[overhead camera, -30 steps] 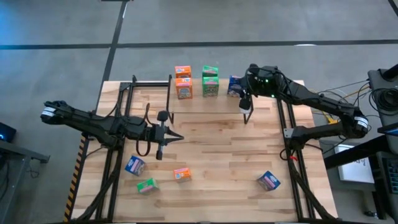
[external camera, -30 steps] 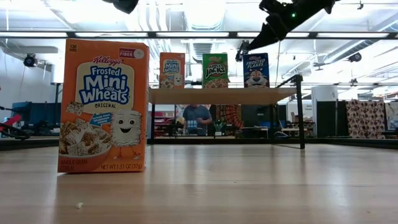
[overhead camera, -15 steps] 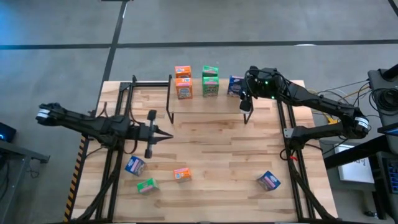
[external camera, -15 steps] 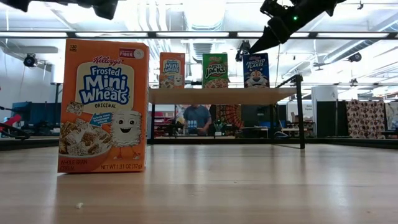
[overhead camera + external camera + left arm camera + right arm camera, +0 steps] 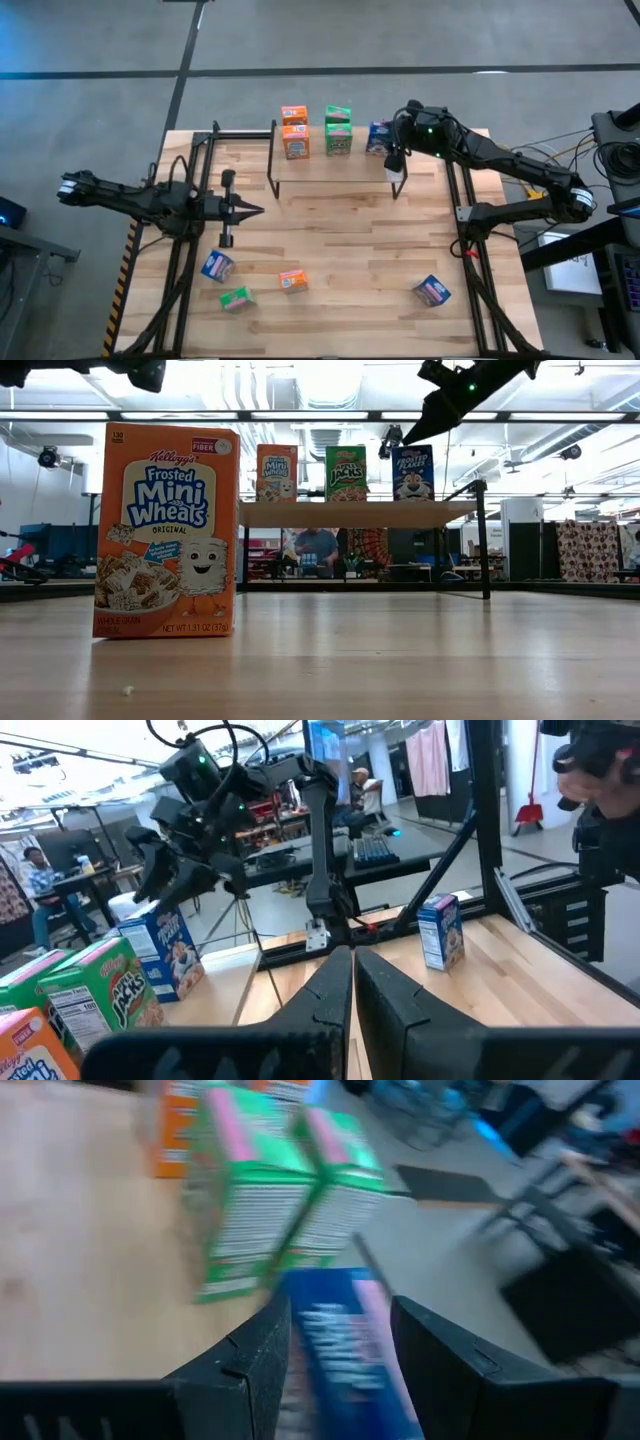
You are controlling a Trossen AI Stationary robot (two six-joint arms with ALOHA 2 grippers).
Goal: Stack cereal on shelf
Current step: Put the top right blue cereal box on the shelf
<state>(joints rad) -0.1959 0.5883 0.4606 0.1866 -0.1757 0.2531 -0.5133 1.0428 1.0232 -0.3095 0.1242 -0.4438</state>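
Up at the shelf (image 5: 330,172), the right gripper (image 5: 392,150) straddles the blue Frosted Flakes box (image 5: 377,137), fingers apart beside it, while the left gripper (image 5: 252,209) waits, pinched together

Wood shelf (image 5: 355,513), glossy cardboard cereal (image 5: 165,530).

Shelf (image 5: 330,166) stood at the far bench edge: light plank top, black legs. On it, upright: two orange boxes (image 5: 294,132), two green boxes (image 5: 338,130), one blue box (image 5: 378,138). Loose near the front: blue box (image 5: 217,266), green box (image 5: 236,298), orange box (image 5: 292,281), another blue box (image 5: 432,291).
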